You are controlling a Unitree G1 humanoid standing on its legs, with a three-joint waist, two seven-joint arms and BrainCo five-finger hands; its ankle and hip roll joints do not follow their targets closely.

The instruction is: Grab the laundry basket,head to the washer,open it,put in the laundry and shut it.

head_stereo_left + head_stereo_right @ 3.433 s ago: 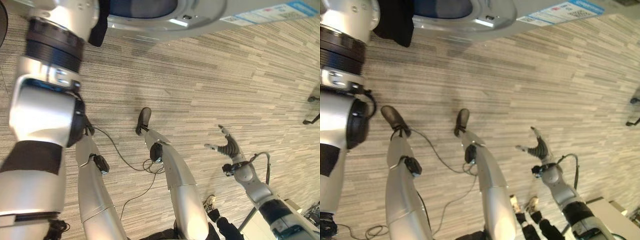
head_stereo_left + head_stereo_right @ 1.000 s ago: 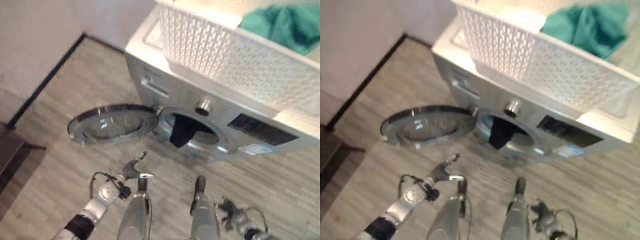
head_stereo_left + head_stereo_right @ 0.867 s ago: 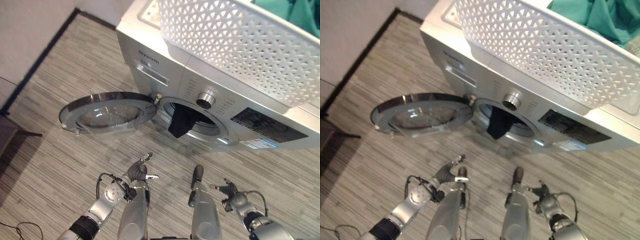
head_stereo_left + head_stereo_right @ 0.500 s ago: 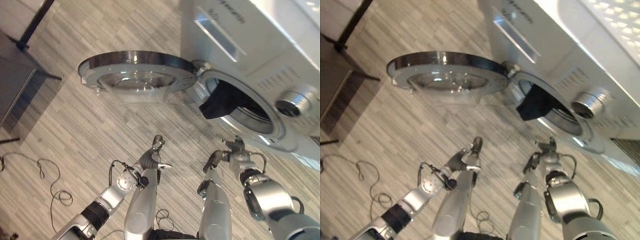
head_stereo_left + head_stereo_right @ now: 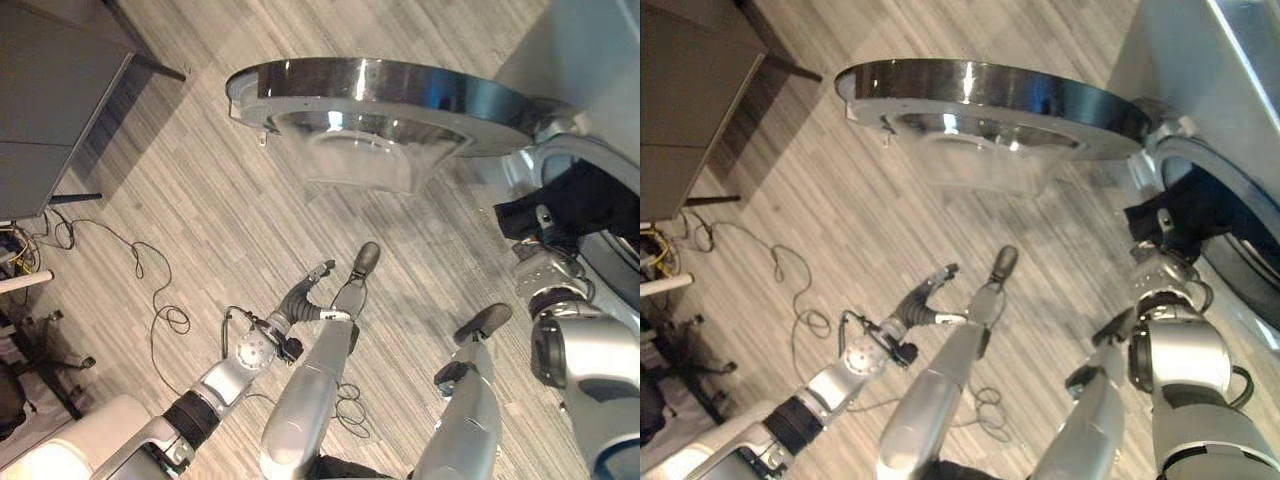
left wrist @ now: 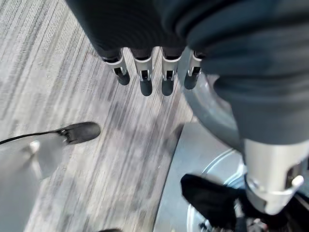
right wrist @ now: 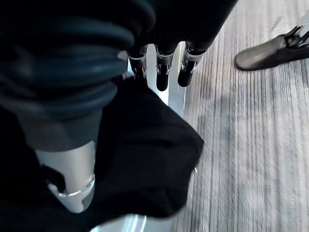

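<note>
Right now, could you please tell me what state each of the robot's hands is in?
Left hand: open, fingers straight, holding nothing, above the floor.
Right hand: open, fingers straight, at the black garment hanging from the washer opening.

Even, fairly bright indoor light falls from above. The chrome rim of the washer door (image 5: 380,85) throws white and blue glare, and its glass bulge shines pale. A soft shadow lies on the wood-look floor (image 5: 200,215) under the door. The black garment (image 7: 145,159) in the drum opening reads as a flat dark mass without detail. The wrist views show streaky motion blur on the floor
</note>
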